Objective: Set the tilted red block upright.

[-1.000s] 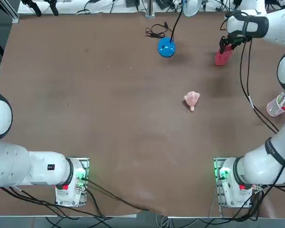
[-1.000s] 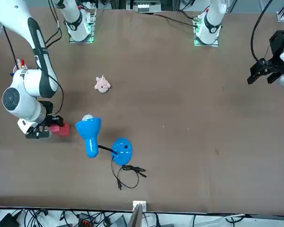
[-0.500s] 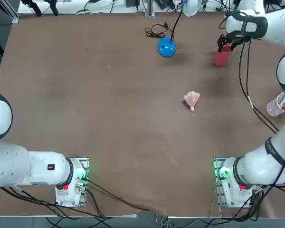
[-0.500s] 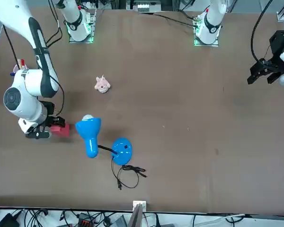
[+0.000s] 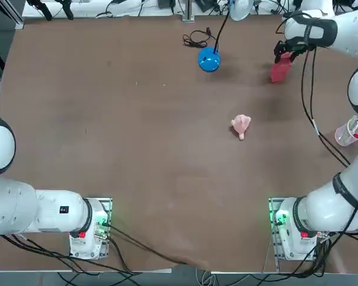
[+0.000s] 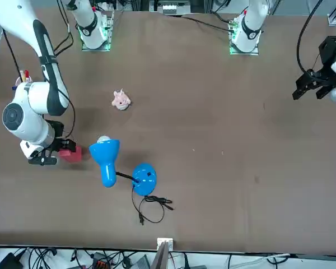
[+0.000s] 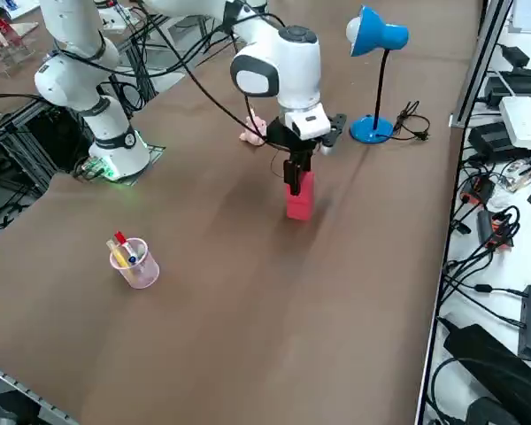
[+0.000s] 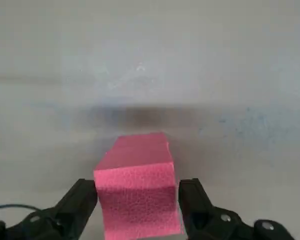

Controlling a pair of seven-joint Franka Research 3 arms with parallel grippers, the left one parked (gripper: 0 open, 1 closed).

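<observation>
The right hand (image 8: 138,200) has opened since a second ago; its fingers now flank the red block (image 7: 300,196) without gripping. The block stands upright on the bench (image 5: 137,137), at one o'clock in the top view. Task appears met.

A robotics lab, by the look of it. Two white arms (image 5: 340,196) are bolted to a wide brown table (image 5: 137,149) on bases with green lights (image 5: 277,217). Cables (image 7: 478,239) and what seem to be power strips (image 7: 522,119) crowd the table's edge. A metal frame (image 7: 35,133) stands beside it. Test props lie about: a blue lamp (image 6: 109,159), a cup of pens (image 7: 133,261).
</observation>
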